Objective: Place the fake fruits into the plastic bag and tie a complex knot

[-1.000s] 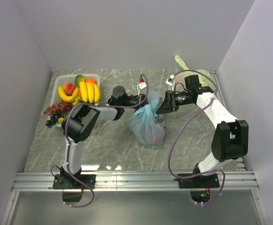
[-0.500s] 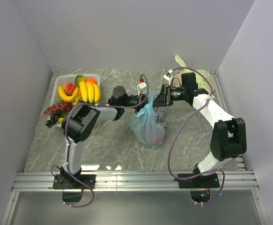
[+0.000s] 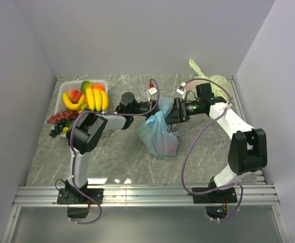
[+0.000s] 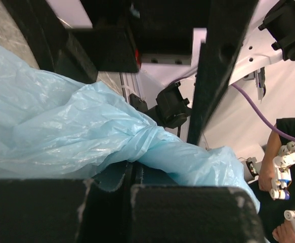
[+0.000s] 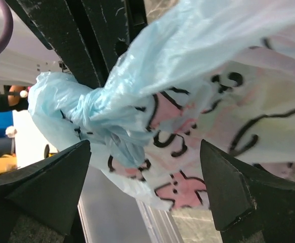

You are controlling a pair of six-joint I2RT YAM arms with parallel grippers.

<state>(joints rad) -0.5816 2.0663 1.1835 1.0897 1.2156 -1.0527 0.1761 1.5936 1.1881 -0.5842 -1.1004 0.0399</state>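
The light-blue plastic bag [image 3: 159,135] lies bulging in the middle of the table, its neck drawn up to the two grippers. My left gripper [image 3: 153,108] is shut on a twisted handle ear of the bag [image 4: 61,126], just below the knot [image 4: 143,140]. My right gripper [image 3: 171,118] is open, its fingertips [image 5: 61,177] wide on either side of the printed bag [image 5: 228,101], with the knot [image 5: 104,116] just above and nothing held. More fake fruits sit at the back left: yellow bananas [image 3: 94,98] and dark grapes [image 3: 59,121].
A white tray [image 3: 61,94] at the back left holds the bananas, a peach and an orange, with the grapes spilling over its near side. A pale yellow-green tied bag [image 3: 215,82] lies in the back right corner. Grey walls close in the table on three sides.
My right gripper has opened and let go of the bag's ear, staying close to the knot. The left gripper keeps its hold and has not moved.
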